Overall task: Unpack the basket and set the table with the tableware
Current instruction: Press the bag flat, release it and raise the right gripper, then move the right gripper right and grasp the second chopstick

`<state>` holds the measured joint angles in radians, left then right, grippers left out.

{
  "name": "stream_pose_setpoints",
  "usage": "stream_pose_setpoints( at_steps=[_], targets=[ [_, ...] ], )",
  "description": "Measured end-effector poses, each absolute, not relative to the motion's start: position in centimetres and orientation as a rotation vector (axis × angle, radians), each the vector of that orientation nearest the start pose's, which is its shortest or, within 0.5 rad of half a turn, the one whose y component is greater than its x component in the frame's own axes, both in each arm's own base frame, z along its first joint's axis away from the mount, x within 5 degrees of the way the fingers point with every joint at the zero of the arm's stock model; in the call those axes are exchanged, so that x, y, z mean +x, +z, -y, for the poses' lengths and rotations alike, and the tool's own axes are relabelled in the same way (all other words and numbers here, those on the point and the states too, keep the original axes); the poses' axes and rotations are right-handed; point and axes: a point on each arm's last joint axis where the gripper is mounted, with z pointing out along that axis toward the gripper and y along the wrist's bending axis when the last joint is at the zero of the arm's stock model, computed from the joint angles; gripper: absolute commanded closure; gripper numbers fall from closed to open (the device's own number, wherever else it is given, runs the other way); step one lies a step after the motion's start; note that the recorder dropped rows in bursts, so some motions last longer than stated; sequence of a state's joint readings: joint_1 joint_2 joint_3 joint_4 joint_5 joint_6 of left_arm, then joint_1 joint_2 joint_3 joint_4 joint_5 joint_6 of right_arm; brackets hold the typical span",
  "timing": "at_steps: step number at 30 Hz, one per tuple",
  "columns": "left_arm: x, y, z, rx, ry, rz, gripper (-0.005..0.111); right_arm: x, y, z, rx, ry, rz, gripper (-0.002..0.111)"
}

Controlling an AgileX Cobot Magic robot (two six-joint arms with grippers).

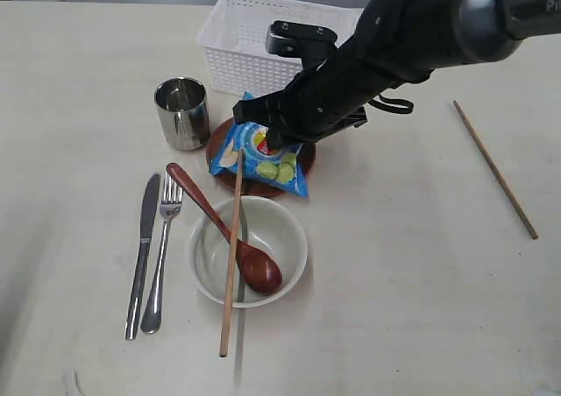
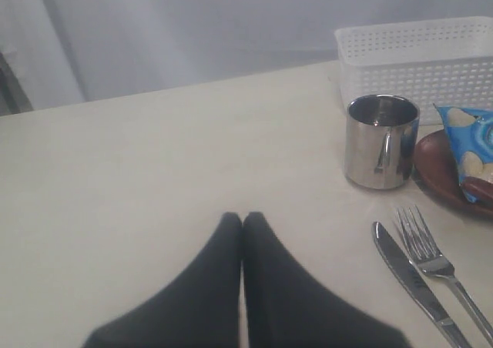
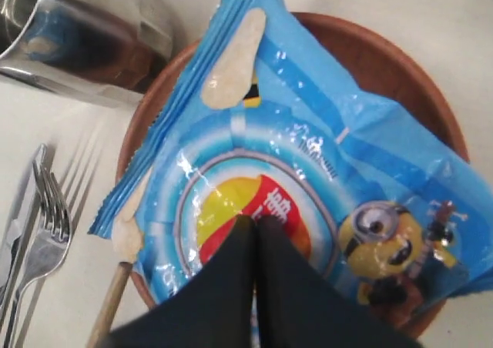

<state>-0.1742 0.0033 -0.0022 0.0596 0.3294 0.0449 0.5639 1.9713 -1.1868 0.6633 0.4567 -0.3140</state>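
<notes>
Only the exterior view shows the white basket [image 1: 250, 41] at twelve o'clock of the plate [image 1: 216, 149], the bowl [image 1: 294, 227] at six and a lone chopstick [image 1: 495, 169] at three on the bench [image 1: 412, 282]. The right wrist view shows the right jaws clenched, tips on the blue crisp packet [image 3: 308, 163], which has a goggled yellow cartoon figure and unreadable lettering. The left jaws are clenched tip to tip well away from the cup [image 2: 381, 141].

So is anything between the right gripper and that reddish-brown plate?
Yes. The blue crisp packet lies on the plate and covers most of it, directly under the tips of the shut right gripper. The packet would likely have to come off first.
</notes>
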Motion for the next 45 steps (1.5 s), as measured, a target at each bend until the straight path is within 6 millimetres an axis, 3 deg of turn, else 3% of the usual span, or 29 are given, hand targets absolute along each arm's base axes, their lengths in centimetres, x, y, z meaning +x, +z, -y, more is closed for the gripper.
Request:
stream_pose_setpoints(
  at_steps=[13,18,23,26,28,31,35,38,41,45],
  targets=[
    [5.3,18.4,0.8,0.236,-0.034,-1.798,0.107,32.2,15.0,-23.2,-0.422,0.646,-2.663,0.108],
    [5.3,18.4,0.8,0.236,-0.034,-1.798,0.107,32.0,15.2,-23.6,-0.509,0.65,-2.651,0.108],
    [5.3,18.4,0.8,0.236,-0.034,-1.798,0.107,32.9,18.0,-23.1,-0.534,0.684,-2.608,0.102],
    [5.3,18.4,0.8,0.236,-0.034,-1.798,0.107,33.8,20.7,-20.9,-0.501,0.664,-2.604,0.084],
    [5.3,18.4,0.8,0.236,-0.034,-1.798,0.107,34.4,22.2,-18.2,-0.45,0.599,-2.645,0.071],
    [5.3,18.4,0.8,0.236,-0.034,-1.798,0.107,34.7,22.9,-13.7,-0.364,0.439,-2.779,0.063],
    [5.3,18.4,0.8,0.236,-0.034,-1.798,0.107,34.0,21.7,-7.8,-0.327,0.132,-3.018,0.064],
    [5.3,18.4,0.8,0.236,-0.034,-1.798,0.107,33.1,19.9,-5.0,-0.336,-0.079,-3.133,0.064],
    [5.3,18.4,0.8,0.236,-0.034,-1.798,0.107,32.4,18.1,-3.5,-0.376,-0.207,-3.156,0.064],
    [5.3,18.4,0.8,0.236,-0.034,-1.798,0.107,32.0,16.0,-3.0,-0.405,-0.249,-3.116,0.064]
  ],
)
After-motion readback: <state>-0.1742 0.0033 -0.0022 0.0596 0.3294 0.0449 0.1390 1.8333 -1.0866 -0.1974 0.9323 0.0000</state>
